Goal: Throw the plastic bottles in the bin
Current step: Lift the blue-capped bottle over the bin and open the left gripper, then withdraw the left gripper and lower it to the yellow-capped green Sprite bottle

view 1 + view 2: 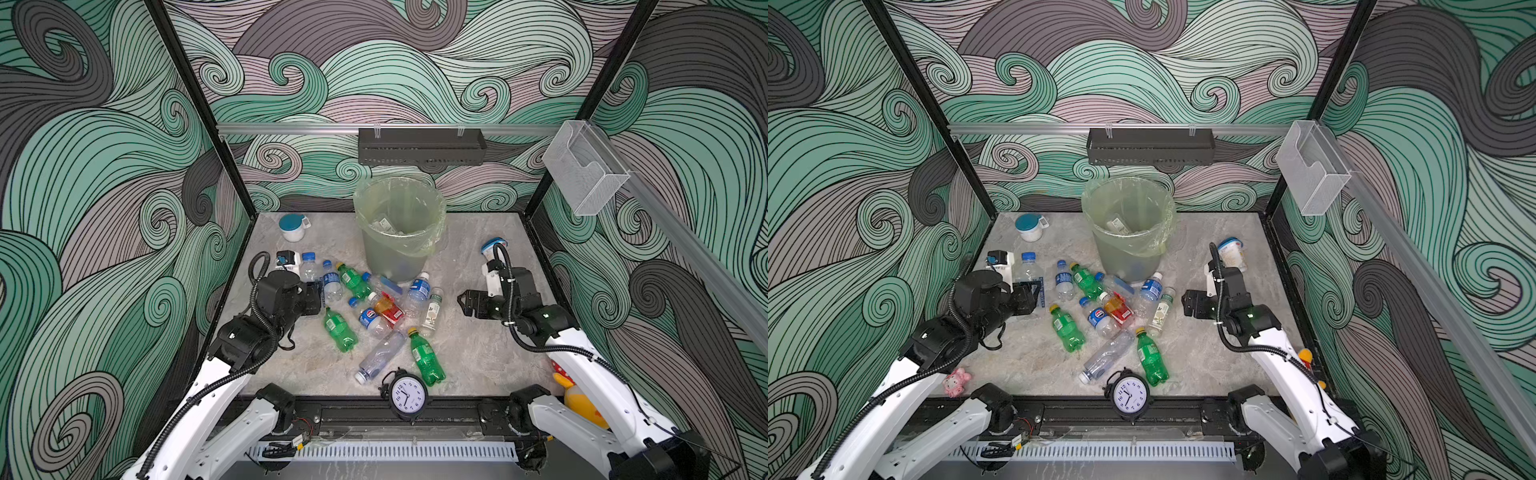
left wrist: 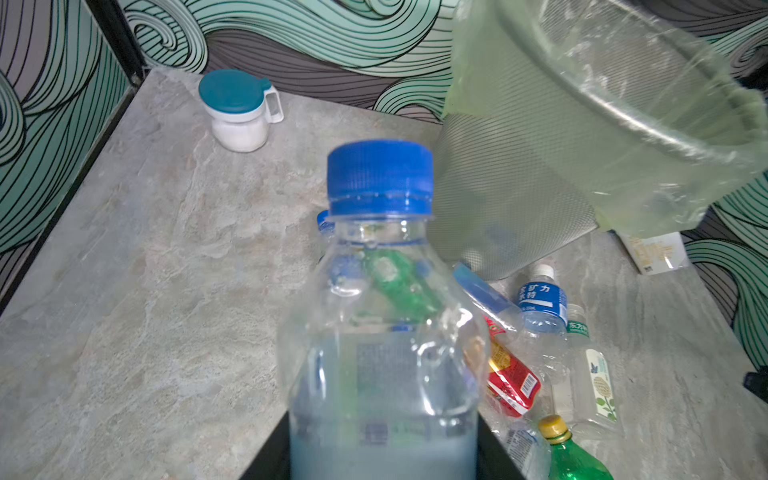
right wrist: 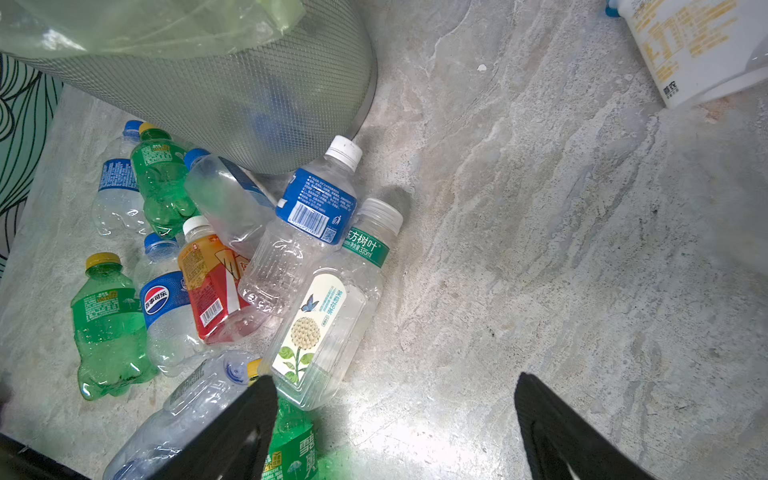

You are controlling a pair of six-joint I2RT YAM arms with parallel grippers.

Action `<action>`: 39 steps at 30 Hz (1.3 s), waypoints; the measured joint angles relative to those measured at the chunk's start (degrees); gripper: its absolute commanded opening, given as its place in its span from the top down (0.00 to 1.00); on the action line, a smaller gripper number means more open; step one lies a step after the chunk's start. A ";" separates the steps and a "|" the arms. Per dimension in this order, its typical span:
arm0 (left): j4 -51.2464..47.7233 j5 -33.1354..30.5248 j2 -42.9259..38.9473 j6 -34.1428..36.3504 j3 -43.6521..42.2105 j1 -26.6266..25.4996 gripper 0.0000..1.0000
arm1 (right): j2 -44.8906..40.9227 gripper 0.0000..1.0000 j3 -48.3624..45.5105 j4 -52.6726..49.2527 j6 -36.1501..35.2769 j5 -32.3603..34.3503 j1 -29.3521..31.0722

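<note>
In both top views, eleven plastic bottles (image 1: 419,291) were on the table (image 1: 478,365) outside the bin (image 1: 395,253): three green, one red-labelled amber bottle (image 1: 390,311) and seven clear. Ten lay in a loose heap in front of the bin, the nearest against its base. The eleventh, a clear blue-capped bottle (image 1: 309,268), was upright at the left, with the left gripper (image 1: 312,296) closed on its lower body. The right gripper (image 1: 467,303) hung right of the heap, jaws spread and empty. The bin stood upright at the middle back of the table. Something pale lay at its bottom, perhaps a bottle or two, too dim to count.

In the left wrist view, the clear blue-capped bottle filled the middle, with one black finger pressed to each side of its base. Behind it were the bin, one white teal-lidded cup (image 2: 241,112) and part of the heap.

In the right wrist view, two black fingers (image 3: 241,436) stood wide apart with mostly bare table between them. All ten heaped bottles showed beside the bin's mesh wall, three of them green. One white tub (image 3: 698,45) sat well apart from them.
</note>
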 measured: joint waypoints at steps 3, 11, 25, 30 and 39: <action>2.60 2.69 0.37 1.42 0.70 0.00 0.54 | 0.00 0.10 0.00 0.00 0.13 0.00 0.00; 11.10 12.98 22.67 3.78 24.24 0.44 0.59 | -0.09 0.11 0.00 0.00 0.42 -0.02 0.00; 11.91 23.93 51.95 3.48 46.16 1.31 0.06 | -6.84 0.10 -1.97 -1.53 3.54 0.04 0.00; 8.57 18.88 35.45 4.07 31.34 2.47 0.05 | -3.87 0.10 -1.97 -1.31 3.37 -0.07 0.00; 4.31 11.04 19.74 5.01 22.14 4.46 0.05 | 0.76 0.10 -1.97 0.74 3.58 -1.46 0.02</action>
